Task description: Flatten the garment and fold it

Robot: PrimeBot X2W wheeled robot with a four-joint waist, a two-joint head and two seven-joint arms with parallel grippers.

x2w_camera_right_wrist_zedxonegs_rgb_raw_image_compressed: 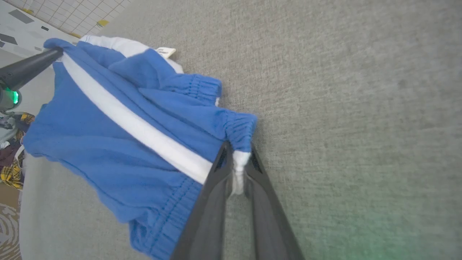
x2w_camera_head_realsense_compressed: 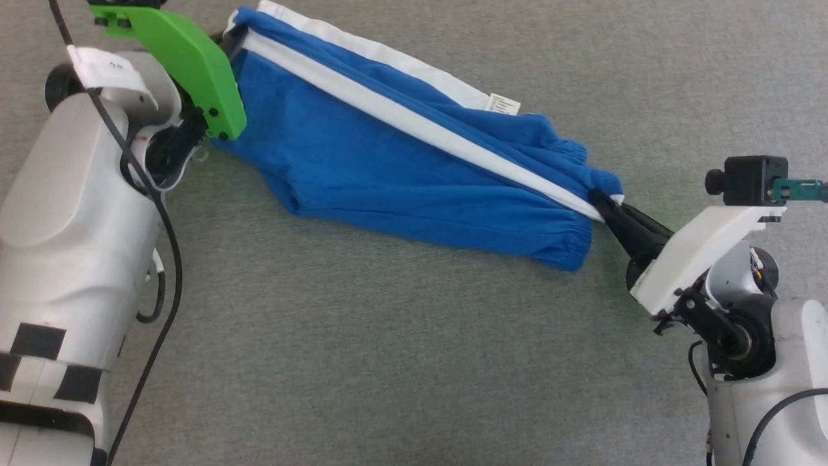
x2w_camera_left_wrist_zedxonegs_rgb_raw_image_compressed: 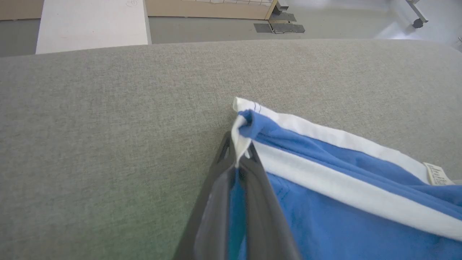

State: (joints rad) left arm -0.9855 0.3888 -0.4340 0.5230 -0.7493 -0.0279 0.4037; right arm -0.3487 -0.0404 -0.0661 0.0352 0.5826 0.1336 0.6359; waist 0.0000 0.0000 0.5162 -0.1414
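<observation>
blue garment [x2w_camera_head_realsense_compressed: 362,162] clamped taut between left hand [x2w_camera_left_wrist_zedxonegs_rgb_raw_image_compressed: 238,156] and right hand [x2w_camera_right_wrist_zedxonegs_rgb_raw_image_compressed: 236,160] over grey desk [x2w_camera_head_realsense_compressed: 388,362]; risks slipping free if overstretched.

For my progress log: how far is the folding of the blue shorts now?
Done: both ends are gripped. In hand: the left pincer and right pincer hold the shorts taut along the white band. To do: the lower fabric is wrinkled, not flat, and no fold is made.

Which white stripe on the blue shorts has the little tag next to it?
The far white stripe, along the back edge of the shorts; the tag sits at its end. The nearer white stripe runs to the right gripper.
</observation>
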